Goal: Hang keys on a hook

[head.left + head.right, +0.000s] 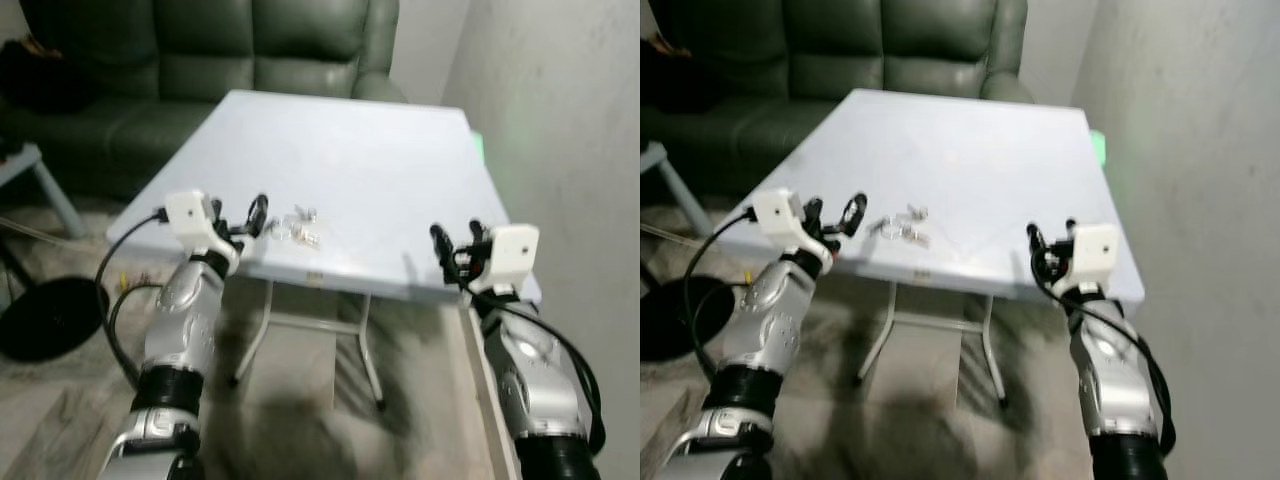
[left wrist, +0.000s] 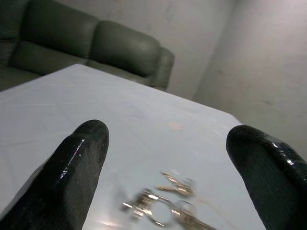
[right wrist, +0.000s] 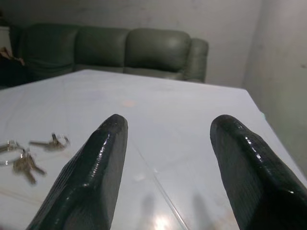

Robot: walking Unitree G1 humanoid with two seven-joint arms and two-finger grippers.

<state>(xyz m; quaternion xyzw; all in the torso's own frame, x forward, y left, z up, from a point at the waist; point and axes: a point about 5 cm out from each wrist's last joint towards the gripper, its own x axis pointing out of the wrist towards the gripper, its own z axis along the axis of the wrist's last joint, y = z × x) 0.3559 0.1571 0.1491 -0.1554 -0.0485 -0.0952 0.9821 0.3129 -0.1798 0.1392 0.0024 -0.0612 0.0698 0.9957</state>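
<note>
Both silver arms are raised, forearms angled up toward the near edge of the table (image 1: 380, 160), each carrying a white camera block at the wrist. The left gripper (image 1: 246, 217) sits at the near left part of the edge, its two black fingers (image 2: 72, 177) spread wide with nothing between them. The right gripper (image 1: 455, 243) sits at the near right part of the edge, fingers (image 3: 96, 177) likewise parted and empty.

The table is a square, pale, smooth top with a faint sheen, standing on thin white metal legs. The fingers are glossy black, thick and rounded at the tips. Behind the table stands a dark green sofa (image 1: 250, 50) of padded, leather-like upholstery. A rough pale wall (image 1: 570, 120) runs along the right.

The keys (image 1: 298, 230) lie flat on the table near its front edge, just beside the left gripper. They are small, silvery metal pieces on rings, spread loosely along the front edge; the pointing direction of single keys cannot be told.
</note>
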